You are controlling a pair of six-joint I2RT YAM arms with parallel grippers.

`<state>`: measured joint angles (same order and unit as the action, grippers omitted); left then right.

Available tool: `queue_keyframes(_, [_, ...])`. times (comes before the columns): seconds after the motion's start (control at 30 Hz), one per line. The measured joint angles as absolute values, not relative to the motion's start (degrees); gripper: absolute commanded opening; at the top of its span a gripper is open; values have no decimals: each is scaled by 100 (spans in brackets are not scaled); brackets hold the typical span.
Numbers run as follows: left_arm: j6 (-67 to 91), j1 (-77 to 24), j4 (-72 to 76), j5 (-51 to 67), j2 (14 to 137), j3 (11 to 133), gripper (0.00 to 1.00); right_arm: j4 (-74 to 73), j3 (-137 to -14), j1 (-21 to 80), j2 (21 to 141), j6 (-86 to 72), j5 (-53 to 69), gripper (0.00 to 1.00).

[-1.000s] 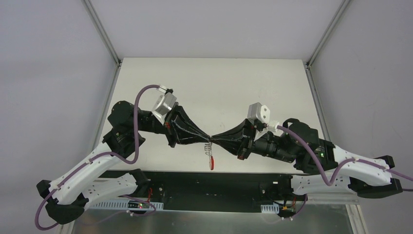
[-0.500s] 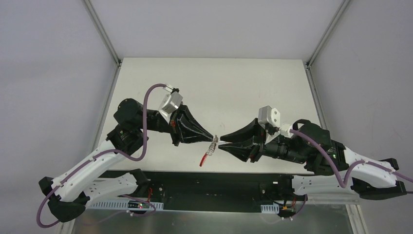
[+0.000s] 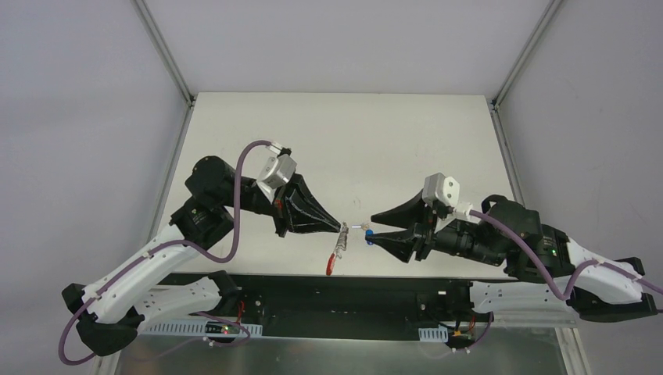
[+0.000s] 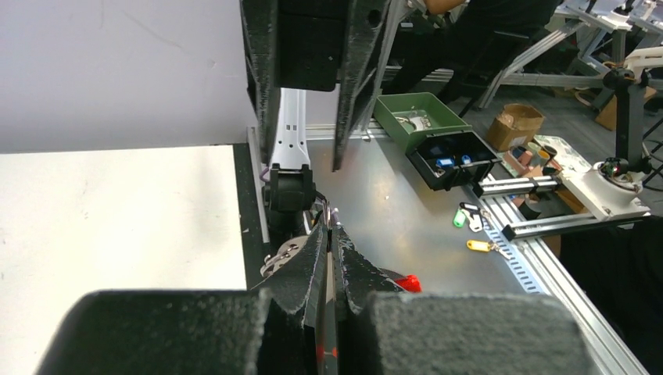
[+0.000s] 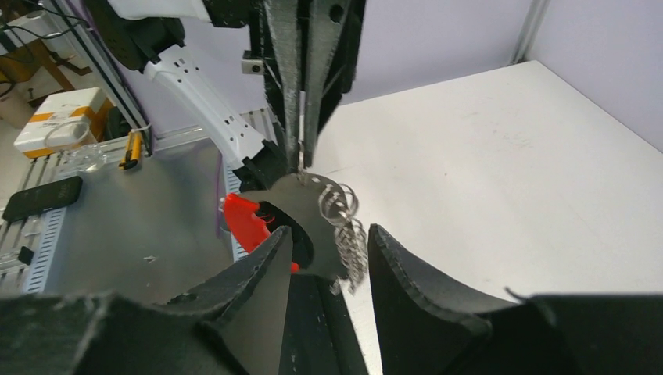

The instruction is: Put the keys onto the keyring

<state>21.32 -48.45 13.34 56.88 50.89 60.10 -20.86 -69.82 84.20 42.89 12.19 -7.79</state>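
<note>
The keyring (image 3: 338,246) is pinched in the clenched left gripper (image 3: 342,227), with its red strip (image 3: 332,266) hung toward 6 o'clock above the counter (image 3: 344,141). Just at 3 o'clock, the keys (image 3: 367,233) are seen between the parted fingers of the released right gripper (image 3: 373,228).

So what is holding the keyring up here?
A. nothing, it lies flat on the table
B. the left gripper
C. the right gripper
B: the left gripper is pinched shut on the keyring, which dangles below its tips, while the right gripper has its fingers apart beside it.
</note>
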Motion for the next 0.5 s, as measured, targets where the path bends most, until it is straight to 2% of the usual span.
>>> queue_keyframes(0.33, [1984, -4845, 1120, 5854, 5043, 6149, 0, -2740, -6698, 8322, 4230, 1107, -2335, 48])
queue_keyframes(0.5, [1994, -4845, 1125, 5990, 5033, 6163, 0, -2869, -6184, 7470, 4333, 587, -2423, 48])
